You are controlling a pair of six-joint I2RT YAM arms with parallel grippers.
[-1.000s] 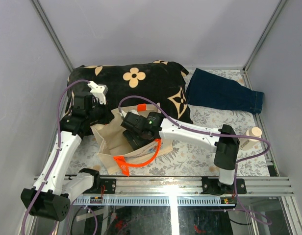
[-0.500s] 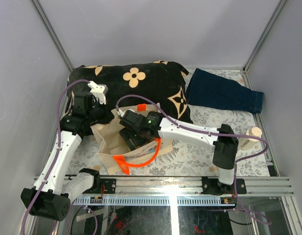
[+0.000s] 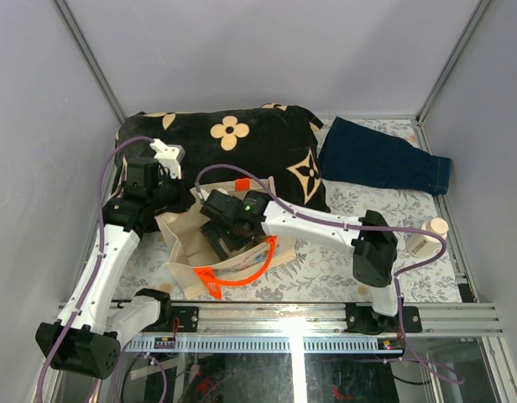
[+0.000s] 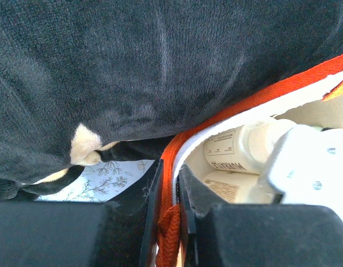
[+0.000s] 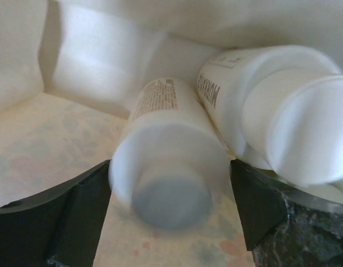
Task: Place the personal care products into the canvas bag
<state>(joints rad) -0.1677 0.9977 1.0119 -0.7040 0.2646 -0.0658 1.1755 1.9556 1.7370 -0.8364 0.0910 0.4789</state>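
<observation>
Canvas bag orange strap pinched by left gripper; right gripper spread wide inside (blurred bottle in gap).

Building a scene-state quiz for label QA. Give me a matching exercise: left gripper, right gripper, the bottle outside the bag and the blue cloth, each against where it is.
Column 1
1. left gripper
2. right gripper
3. lone bottle
4. dark blue cloth

Column 2
A. lying at back right, beside the black cushion
B. down inside the canvas bag
C. pinching the bag's orange-edged rim
D. on the table, at its far right edge

Pairs: 1-C, 2-B, 3-D, 4-A
</observation>
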